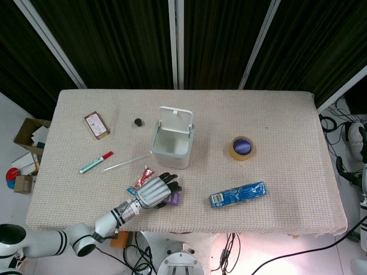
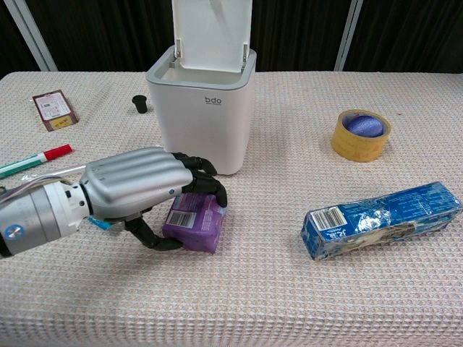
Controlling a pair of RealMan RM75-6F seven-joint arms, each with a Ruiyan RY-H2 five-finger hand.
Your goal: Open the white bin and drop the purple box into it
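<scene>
**Currently: left hand closed around purple box near front edge of table**

Left hand (image 2: 137,189): the fingers (image 2: 206,181) are curled over the top of the purple box (image 2: 197,223), and the thumb (image 2: 152,237) is pressed against its left side. The box is held in this grasp and appears tilted, with its barcode face turned toward the chest camera. Whether its base is touching the table (image 1: 275,120) cannot be told.

Right hand: partly visible at the far right edge of the head view, off the table.

Location of task items: the purple box is near the front edge of the table, left of centre, just in front of the white bin (image 1: 172,138). The bin stands near the table centre with its lid (image 2: 211,32) raised upright.

Item count on the table:
- One white bin.
- One purple box.
- One roll of tape (image 1: 242,148), right of the bin.
- One blue packet (image 1: 237,194), toward the front right.
- One red-capped marker (image 1: 96,162), toward the left edge.
- One brown card box (image 1: 96,125), near the back left corner.
- One small black cap (image 1: 137,121), left of the bin.
- One red wrapper (image 1: 141,175), just behind the left hand.
</scene>
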